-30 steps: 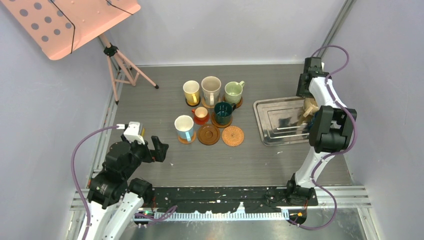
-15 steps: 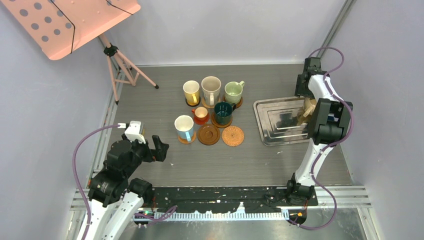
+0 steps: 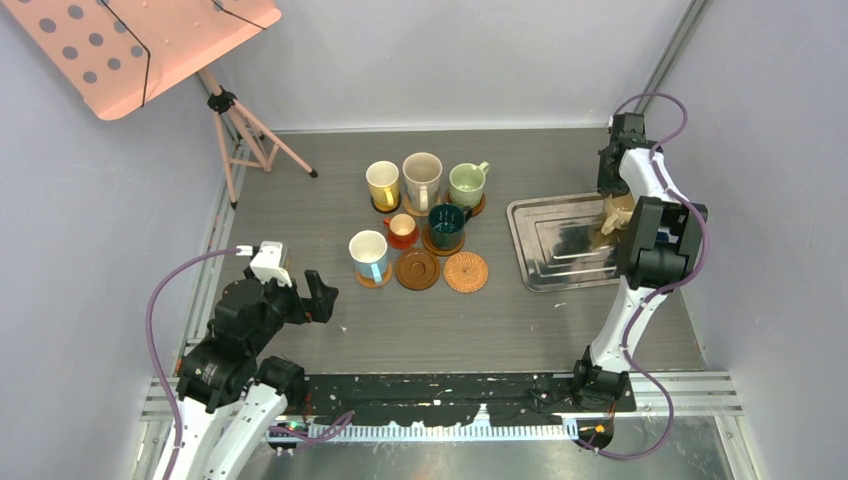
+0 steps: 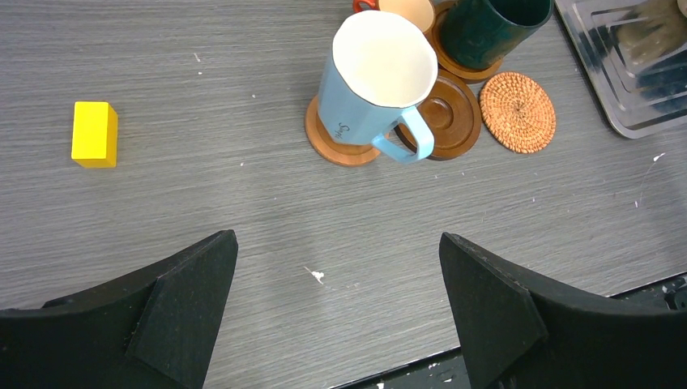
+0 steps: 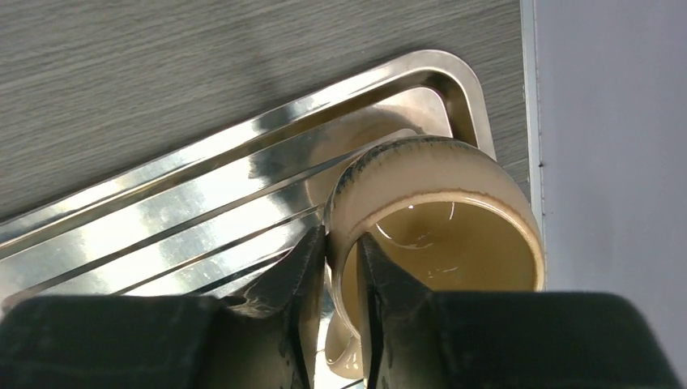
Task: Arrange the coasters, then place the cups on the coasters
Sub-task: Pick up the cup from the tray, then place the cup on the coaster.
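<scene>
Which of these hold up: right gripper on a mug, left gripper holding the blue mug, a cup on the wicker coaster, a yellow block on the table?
1. The right gripper pinches the beige mug by its wall, in the tray. True.
2. The left gripper holds the blue mug. False: it is open and empty; that mug stands on a coaster.
3. The wicker coaster carries a cup. False: it is bare.
4. A yellow block lies on the table. True.

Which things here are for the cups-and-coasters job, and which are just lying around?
For the job: yellow mug, cream mug, pale green mug, orange cup, dark green mug, white-blue mug, beige mug, brown coaster, wicker coaster.
Just lying about: yellow block, metal tray, pink stand.
</scene>
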`<state>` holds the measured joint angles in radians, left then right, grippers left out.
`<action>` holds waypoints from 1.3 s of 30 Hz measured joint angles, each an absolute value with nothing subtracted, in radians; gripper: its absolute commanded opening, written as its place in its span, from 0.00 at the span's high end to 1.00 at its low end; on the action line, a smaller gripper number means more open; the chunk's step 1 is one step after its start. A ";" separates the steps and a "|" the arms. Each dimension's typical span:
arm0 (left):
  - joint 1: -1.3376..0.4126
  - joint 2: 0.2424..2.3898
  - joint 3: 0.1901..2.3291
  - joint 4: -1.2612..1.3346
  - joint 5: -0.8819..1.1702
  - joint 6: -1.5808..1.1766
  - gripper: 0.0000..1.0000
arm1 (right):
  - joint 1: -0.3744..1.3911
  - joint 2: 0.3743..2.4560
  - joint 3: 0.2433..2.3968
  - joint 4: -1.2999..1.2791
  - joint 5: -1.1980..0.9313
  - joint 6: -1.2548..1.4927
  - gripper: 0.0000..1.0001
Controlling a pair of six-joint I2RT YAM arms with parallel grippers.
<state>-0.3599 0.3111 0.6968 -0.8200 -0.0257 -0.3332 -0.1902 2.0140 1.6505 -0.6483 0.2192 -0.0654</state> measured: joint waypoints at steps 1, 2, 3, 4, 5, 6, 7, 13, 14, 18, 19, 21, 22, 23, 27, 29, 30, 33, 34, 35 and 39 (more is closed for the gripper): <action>-0.360 0.311 0.697 -0.820 -0.026 -0.333 0.01 | -0.190 2.014 1.657 -0.653 0.213 -0.069 0.81; -0.360 0.311 0.697 -0.820 -0.026 -0.333 0.01 | -0.190 2.014 1.663 -0.660 0.206 -0.070 0.85; -0.360 0.311 0.697 -0.820 -0.026 -0.333 0.01 | -0.190 2.014 1.667 -0.666 0.201 -0.070 0.86; -0.360 0.311 0.697 -0.820 -0.026 -0.333 0.01 | -0.190 2.014 1.670 -0.672 0.195 -0.071 0.89; -0.360 0.311 0.697 -0.820 -0.026 -0.333 0.01 | -0.190 2.014 1.673 -0.678 0.186 -0.075 0.90; -0.360 0.311 0.697 -0.820 -0.026 -0.333 0.01 | -0.190 2.014 1.674 -0.678 0.177 -0.076 0.93; -0.360 0.311 0.697 -0.820 -0.026 -0.333 0.01 | -0.190 2.014 1.676 -0.679 0.166 -0.072 0.94; -0.360 0.311 0.697 -0.820 -0.024 -0.333 0.01 | -0.186 2.008 1.680 -0.694 0.113 -0.052 0.95; -0.360 0.311 0.697 -0.820 -0.024 -0.333 0.01 | -0.184 2.002 1.679 -0.700 0.105 -0.046 0.95; -0.360 0.311 0.697 -0.820 -0.021 -0.333 0.01 | -0.163 1.928 1.633 -0.715 0.087 -0.020 0.94; -0.360 0.310 0.697 -0.820 -0.021 -0.333 0.01 | -0.154 1.919 1.629 -0.719 0.086 -0.018 0.94; -0.360 0.309 0.697 -0.820 -0.021 -0.333 0.01 | -0.126 1.863 1.600 -0.724 0.082 -0.003 0.94; -0.360 0.309 0.697 -0.820 -0.021 -0.333 0.01 | -0.112 1.839 1.591 -0.728 0.080 0.004 0.95; -0.360 0.308 0.697 -0.820 -0.021 -0.333 0.01 | -0.094 1.811 1.583 -0.738 0.081 0.013 0.95; -0.360 0.303 0.697 -0.819 -0.021 -0.333 0.01 | -0.009 1.713 1.564 -0.771 0.091 0.050 0.94; -0.360 0.302 0.697 -0.819 -0.021 -0.333 0.01 | 0.044 1.666 1.550 -0.786 0.107 0.070 0.95; -0.360 0.302 0.697 -0.819 -0.021 -0.333 0.01 | 0.071 1.642 1.536 -0.789 0.115 0.081 0.95; -0.360 0.299 0.697 -0.819 -0.020 -0.333 0.01 | 0.147 1.570 1.480 -0.801 0.132 0.110 0.95; -0.360 0.298 0.697 -0.819 -0.020 -0.333 0.01 | 0.175 1.542 1.454 -0.806 0.133 0.125 0.95; -0.360 0.297 0.697 -0.819 -0.020 -0.333 0.01 | 0.205 1.512 1.423 -0.810 0.131 0.140 0.95; -0.360 0.296 0.697 -0.819 -0.012 -0.333 0.01 | 0.315 1.399 1.311 -0.830 0.129 0.194 0.95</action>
<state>-0.3599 0.2958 0.6968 -0.8192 -0.0124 -0.3332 0.3153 1.3987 1.3113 -0.8303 0.1287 0.1940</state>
